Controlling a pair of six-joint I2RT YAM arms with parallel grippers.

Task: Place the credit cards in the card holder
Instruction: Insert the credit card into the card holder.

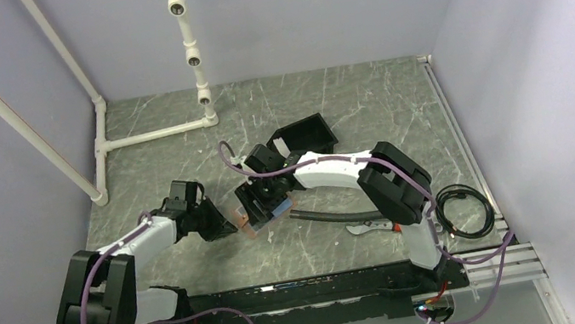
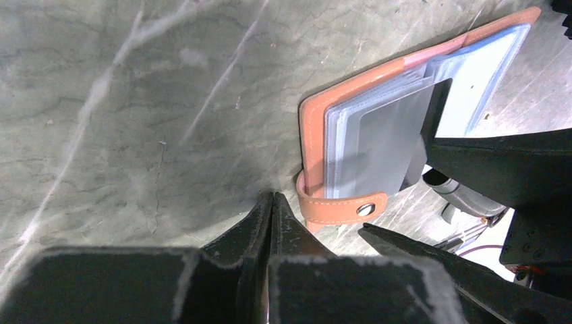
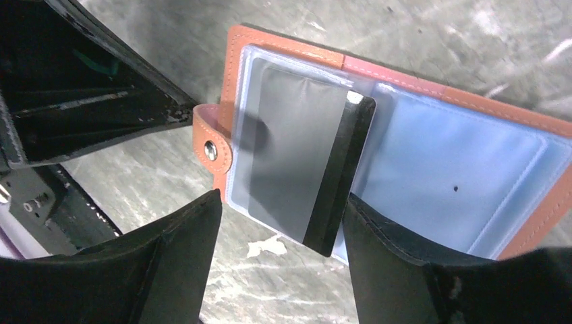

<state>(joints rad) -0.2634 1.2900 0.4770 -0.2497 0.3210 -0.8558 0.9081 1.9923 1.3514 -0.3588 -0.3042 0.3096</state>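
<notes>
The card holder lies open on the table, tan-orange leather with clear sleeves. One dark grey credit card with a black stripe sits mostly inside a sleeve, its striped end sticking out. My right gripper is open and straddles that end; one finger stands next to the stripe edge and the other is well clear. In the left wrist view the same card shows inside the holder. My left gripper is shut and empty, its tip on the table just beside the holder's snap strap.
A black box stands open behind the holder. A dark tube and a small tool lie to the right, with a coiled cable beyond. A white pipe frame occupies the back left.
</notes>
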